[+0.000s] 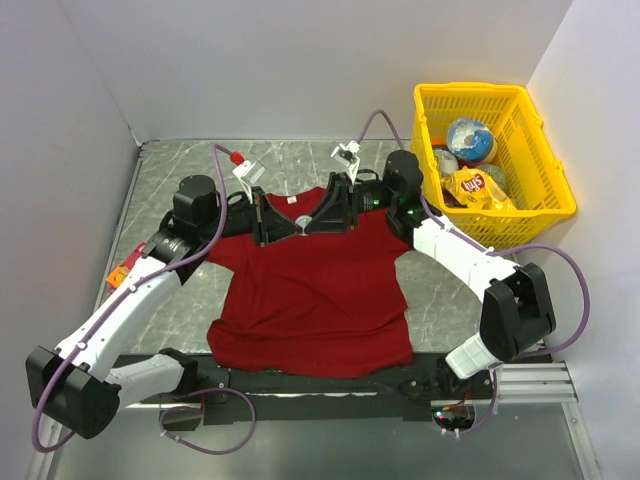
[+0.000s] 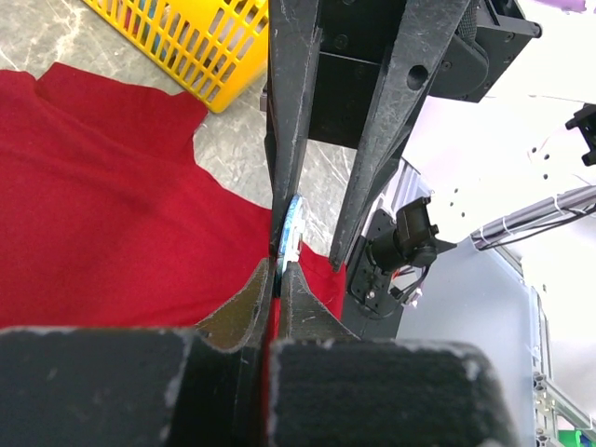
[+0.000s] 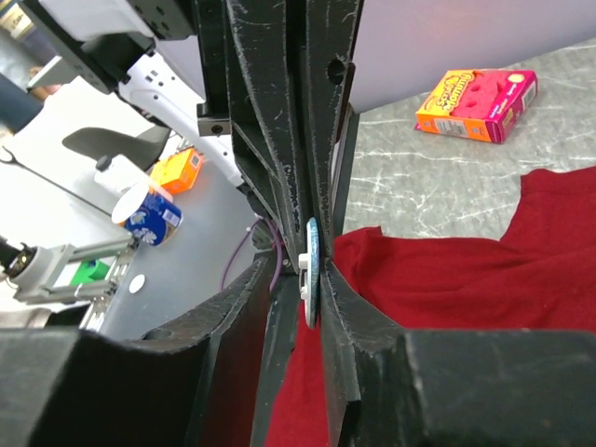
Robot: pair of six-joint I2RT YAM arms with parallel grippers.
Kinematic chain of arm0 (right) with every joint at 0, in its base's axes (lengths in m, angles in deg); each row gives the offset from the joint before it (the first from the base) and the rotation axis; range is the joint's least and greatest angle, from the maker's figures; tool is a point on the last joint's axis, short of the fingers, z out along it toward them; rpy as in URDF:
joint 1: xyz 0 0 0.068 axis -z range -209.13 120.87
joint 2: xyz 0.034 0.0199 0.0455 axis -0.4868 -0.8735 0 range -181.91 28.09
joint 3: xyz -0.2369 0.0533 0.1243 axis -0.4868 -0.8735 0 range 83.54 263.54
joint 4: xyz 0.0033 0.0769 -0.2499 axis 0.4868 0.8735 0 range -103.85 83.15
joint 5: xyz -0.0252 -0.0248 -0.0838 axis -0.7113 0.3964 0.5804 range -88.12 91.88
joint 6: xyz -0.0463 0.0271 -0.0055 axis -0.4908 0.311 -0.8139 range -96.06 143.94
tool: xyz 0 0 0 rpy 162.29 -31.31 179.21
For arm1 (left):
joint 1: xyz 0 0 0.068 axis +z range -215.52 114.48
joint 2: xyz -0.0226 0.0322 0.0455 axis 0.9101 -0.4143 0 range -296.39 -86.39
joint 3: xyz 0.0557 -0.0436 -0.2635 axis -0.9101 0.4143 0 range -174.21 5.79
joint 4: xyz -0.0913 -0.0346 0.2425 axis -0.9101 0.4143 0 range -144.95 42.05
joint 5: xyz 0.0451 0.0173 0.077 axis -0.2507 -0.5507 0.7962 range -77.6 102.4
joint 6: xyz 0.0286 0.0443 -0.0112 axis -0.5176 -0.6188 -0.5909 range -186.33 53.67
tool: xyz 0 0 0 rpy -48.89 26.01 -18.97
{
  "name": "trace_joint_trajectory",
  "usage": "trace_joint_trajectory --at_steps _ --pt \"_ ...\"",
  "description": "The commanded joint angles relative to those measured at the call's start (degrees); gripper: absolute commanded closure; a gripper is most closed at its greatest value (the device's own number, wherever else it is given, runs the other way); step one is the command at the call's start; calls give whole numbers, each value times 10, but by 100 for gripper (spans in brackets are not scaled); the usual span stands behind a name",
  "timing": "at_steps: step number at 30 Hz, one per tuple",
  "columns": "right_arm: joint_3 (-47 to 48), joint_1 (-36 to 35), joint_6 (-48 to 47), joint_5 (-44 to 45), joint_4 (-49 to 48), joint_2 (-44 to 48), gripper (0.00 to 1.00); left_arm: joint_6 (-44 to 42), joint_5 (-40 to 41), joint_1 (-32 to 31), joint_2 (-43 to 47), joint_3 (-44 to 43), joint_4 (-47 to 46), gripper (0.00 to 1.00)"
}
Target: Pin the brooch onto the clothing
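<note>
- The left gripper (image 2: 276,279) was clenched on the brooch, its fingertips meeting those of the right gripper (image 3: 312,279).
- The brooch (image 3: 311,270) stood on edge, faces vertical, pinched between the right gripper's fingers.
- The clothing (image 1: 310,290) lay flat on the table (image 1: 190,165), neck toward the far edge.
- A yellow basket (image 1: 545,195) stood to the right; an orange-and-pink packet (image 3: 477,104) lay at the left.

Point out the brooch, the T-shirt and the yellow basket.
brooch (image 3: 312,270), right wrist view, thin edge of the disc between the fingers.
T-shirt (image 1: 315,300), top view, middle of the chest.
yellow basket (image 1: 548,195), top view, right rim.
</note>
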State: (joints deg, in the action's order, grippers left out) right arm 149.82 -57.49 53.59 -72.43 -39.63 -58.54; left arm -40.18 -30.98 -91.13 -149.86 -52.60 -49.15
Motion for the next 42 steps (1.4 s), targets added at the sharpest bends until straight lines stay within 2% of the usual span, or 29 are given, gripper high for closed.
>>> trace_joint_trajectory --at_steps 1,6,9,15,22,26,30,34,42 --pt "7 1 -14 -49 -9 14 65 -11 15 4 15 -22 -11 99" --pt "13 0 -51 -51 35 17 67 -12 12 4 13 -26 -10 99" --pt "19 1 -76 -46 71 16 75 -10 7 4 13 -26 -14 99" --pt "19 1 -73 -45 66 16 83 -8 -6 4 11 -27 -18 99" --pt "17 0 -57 -44 47 9 100 -2 -15 4 4 -23 -29 99" --pt "20 0 -74 -37 68 8 100 -5 -14 4 1 -26 -24 99" --pt "41 -6 -138 -25 152 7 100 -9 -8 4 -3 -28 -16 99" --pt "93 -22 -253 -6 311 -8 100 -22 -8 4 -14 -40 5 99" --pt "151 -46 -362 -12 443 -28 100 -69 -36 3 -50 -81 68 99"
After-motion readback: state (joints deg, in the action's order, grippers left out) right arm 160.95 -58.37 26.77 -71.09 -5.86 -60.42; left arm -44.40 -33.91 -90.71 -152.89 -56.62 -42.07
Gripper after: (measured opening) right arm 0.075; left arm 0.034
